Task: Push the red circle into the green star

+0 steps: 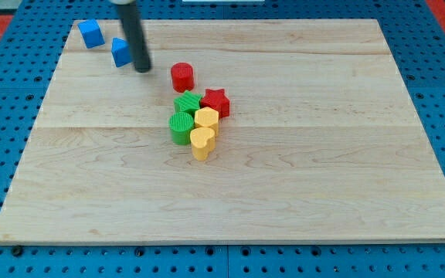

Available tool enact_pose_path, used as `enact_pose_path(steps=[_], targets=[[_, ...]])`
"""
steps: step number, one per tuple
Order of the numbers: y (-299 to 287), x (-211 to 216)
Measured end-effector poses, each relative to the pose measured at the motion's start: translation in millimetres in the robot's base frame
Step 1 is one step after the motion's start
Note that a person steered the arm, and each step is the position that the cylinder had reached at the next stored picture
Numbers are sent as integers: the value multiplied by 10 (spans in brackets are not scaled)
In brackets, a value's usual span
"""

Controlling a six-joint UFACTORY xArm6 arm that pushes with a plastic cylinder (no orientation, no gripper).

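Note:
The red circle (pixel 181 76) stands alone on the wooden board, just above a cluster of blocks. The green star (pixel 187 103) is at the top of that cluster, a short gap below the red circle. My tip (pixel 143 68) is to the left of the red circle, apart from it, and right beside a blue block (pixel 120 52). The rod rises from the tip to the view's top edge.
The cluster also holds a red star (pixel 215 101), a green circle (pixel 181 127), a yellow block (pixel 206 119) and a yellow heart (pixel 201 143), all touching. A second blue block (pixel 90 33) sits near the board's top left corner (pixel 79 23).

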State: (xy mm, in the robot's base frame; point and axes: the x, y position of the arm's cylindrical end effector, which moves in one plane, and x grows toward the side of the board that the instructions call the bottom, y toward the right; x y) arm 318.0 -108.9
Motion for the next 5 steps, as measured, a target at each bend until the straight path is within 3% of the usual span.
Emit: enact_pose_path(steps=[2, 4, 5], targets=[[350, 269], [657, -1], [657, 296]])
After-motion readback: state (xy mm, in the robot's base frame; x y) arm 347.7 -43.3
